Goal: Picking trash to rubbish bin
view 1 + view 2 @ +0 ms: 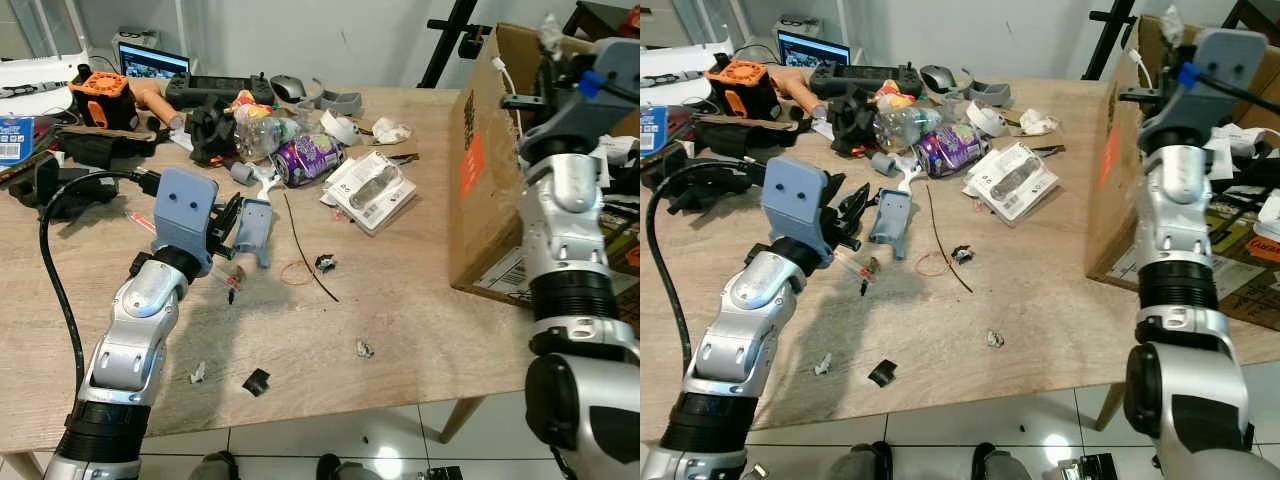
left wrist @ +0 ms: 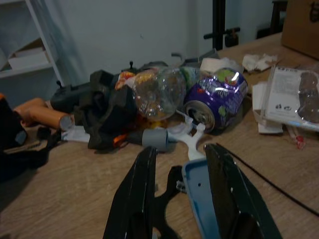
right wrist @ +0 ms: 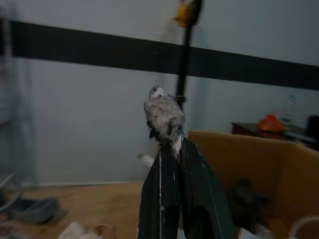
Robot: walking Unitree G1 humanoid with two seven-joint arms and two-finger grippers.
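The right claw (image 3: 172,149) is raised over the near wall of the cardboard box (image 1: 490,190), pinched tight on a grey crumpled wad (image 3: 163,115) (dusty-looking). Away from the box, over the table (image 1: 400,300), the left claw (image 2: 182,164) hangs with fingers spread around a blue-grey plastic piece (image 1: 254,228), beyond which lies a purple can (image 2: 215,99)

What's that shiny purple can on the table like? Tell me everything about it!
The crushed purple metal drink can lies on its side on the wooden table, dented and crumpled, with green and white markings. Its silver top, opening visible, faces the left claw, which is open and some way short of it. A clear crumpled plastic bottle lies beside it, seemingly touching, and a white forked plastic piece lies just before its top.
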